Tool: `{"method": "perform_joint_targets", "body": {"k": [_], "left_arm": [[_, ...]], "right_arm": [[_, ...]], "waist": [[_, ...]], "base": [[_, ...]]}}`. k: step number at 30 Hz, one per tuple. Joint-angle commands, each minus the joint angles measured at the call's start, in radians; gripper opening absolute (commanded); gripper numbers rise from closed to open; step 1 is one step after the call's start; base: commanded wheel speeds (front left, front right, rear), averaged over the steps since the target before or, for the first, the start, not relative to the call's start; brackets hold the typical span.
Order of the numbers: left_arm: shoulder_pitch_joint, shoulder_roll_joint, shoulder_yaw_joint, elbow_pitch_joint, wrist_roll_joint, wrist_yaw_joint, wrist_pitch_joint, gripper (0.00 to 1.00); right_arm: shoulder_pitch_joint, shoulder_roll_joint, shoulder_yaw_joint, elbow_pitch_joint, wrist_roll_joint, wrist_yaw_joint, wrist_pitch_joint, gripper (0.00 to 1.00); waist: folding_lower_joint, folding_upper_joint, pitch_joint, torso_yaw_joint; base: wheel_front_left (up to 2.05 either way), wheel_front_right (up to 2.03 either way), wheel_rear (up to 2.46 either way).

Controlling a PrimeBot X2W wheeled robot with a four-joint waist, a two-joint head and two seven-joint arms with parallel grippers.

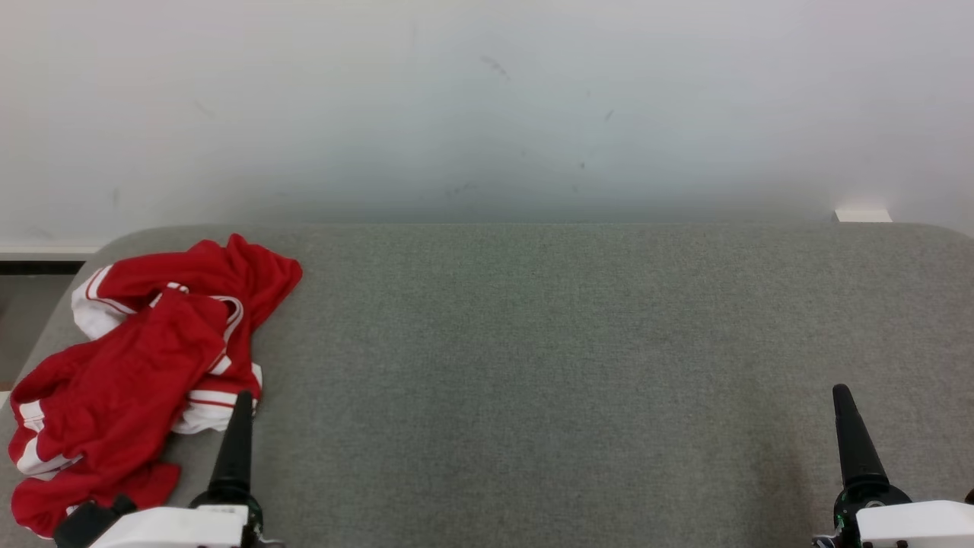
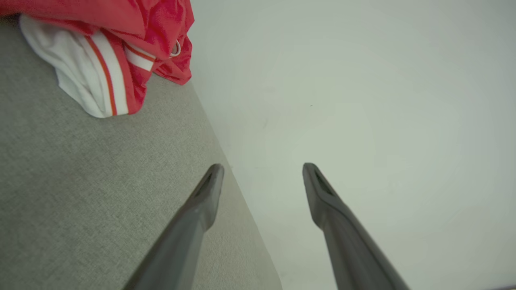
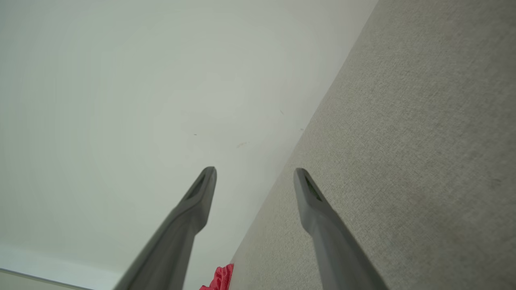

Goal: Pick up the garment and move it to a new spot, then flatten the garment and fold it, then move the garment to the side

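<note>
Grey table (image 1: 548,365), pale wall behind. Garment (image 1: 144,365) crumpled at far-left corner, near edge. Left tool (image 2: 262,171) and right tool (image 3: 254,174) both spread, empty. Risk: you drag the bundle sideways and it slips off the edge.

This looks like a plain test room, like a lab. A bare white wall (image 1: 304,99) with a few small dark marks (image 1: 496,67) stands behind a big counter (image 1: 548,342) covered in grey cloth with round corners
</note>
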Motion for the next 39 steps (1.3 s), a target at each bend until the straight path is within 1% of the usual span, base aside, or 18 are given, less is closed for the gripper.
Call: {"method": "perform_joint_targets", "body": {"k": [1, 5, 11, 18, 22, 27, 32, 39], "left_arm": [[-0.015, 0.007, -0.006, -0.025, 0.052, 0.003, -0.01, 1.0], [-0.011, 0.008, -0.024, -0.038, 0.144, 0.019, -0.026, 1.0], [-0.005, 0.009, -0.059, -0.045, 0.303, 0.054, -0.048, 1.0], [-0.005, 0.009, -0.094, -0.037, 0.449, 0.078, -0.071, 1.0], [-0.006, 0.01, -0.108, -0.024, 0.54, 0.101, -0.085, 1.0], [-0.005, 0.011, -0.126, -0.019, 0.621, 0.121, -0.1, 1.0], [-0.007, 0.016, -0.137, -0.014, 0.685, 0.129, -0.116, 1.0], [-0.008, 0.015, -0.145, -0.006, 0.743, 0.135, -0.131, 1.0]], "right_arm": [[-0.023, -0.012, 0.008, -0.024, -0.036, 0.0, -0.011, 1.0], [-0.02, -0.011, 0.016, -0.038, -0.1, -0.001, -0.026, 1.0], [-0.017, -0.011, 0.032, -0.055, -0.214, -0.001, -0.048, 1.0], [-0.012, -0.009, 0.047, -0.058, -0.347, -0.001, -0.072, 1.0], [-0.011, -0.009, 0.058, -0.054, -0.43, -0.001, -0.086, 1.0], [-0.009, -0.009, 0.069, -0.044, -0.52, -0.001, -0.101, 1.0], [-0.007, -0.007, 0.068, -0.03, -0.606, -0.001, -0.116, 1.0], [-0.006, -0.005, 0.073, -0.024, -0.677, -0.001, -0.132, 1.0]], "waist": [[0.0, 0.0, 0.0, 0.0], [0.0, 0.0, 0.0, 0.0], [0.0, 0.0, -0.001, 0.0], [0.0, 0.0, -0.002, -0.001], [0.0, 0.0, -0.005, -0.002], [0.0, 0.0, -0.009, 0.0], [0.0, 0.0, -0.012, 0.002], [0.0, 0.0, -0.014, 0.003]], "base": [[0.0, 0.0, 0.0], [0.0, 0.0, 0.0], [0.0, 0.0, 0.0], [0.0, 0.0, 0.0], [0.0, 0.0, 0.0], [0.0, 0.0, 0.0], [0.0, 0.0, 0.0], [0.0, 0.0, 0.0]]}}
